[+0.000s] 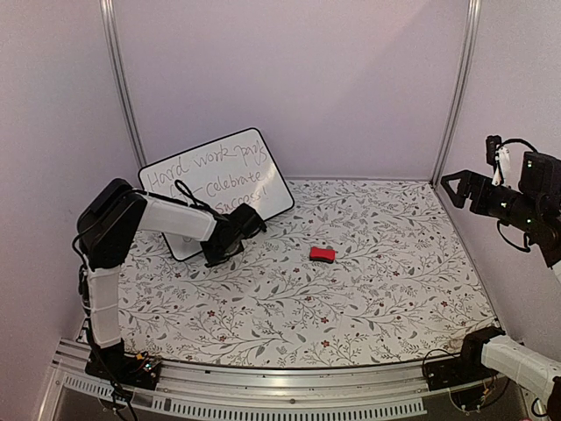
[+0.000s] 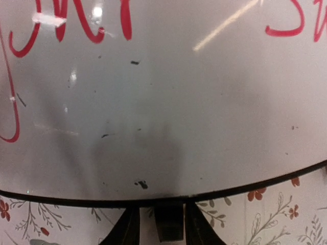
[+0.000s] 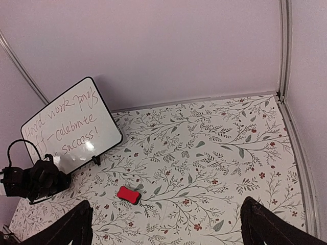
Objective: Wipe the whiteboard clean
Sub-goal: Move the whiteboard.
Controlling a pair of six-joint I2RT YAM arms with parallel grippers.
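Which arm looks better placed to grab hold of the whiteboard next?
The left arm: its jaws are right at the whiteboard's lower rim. The right arm hangs high at the opposite side, jaws open, far from it.

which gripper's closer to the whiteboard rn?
Left. The left gripper sits at the whiteboard's lower edge; the right gripper is raised far off by the right wall, open.

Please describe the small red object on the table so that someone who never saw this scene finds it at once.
Look at the flower-patterned tabletop. Near its middle, right of the whiteboard leaning at the back left, lies a small red block. It is the only solid red thing; the board's writing and the printed flowers are thin marks.
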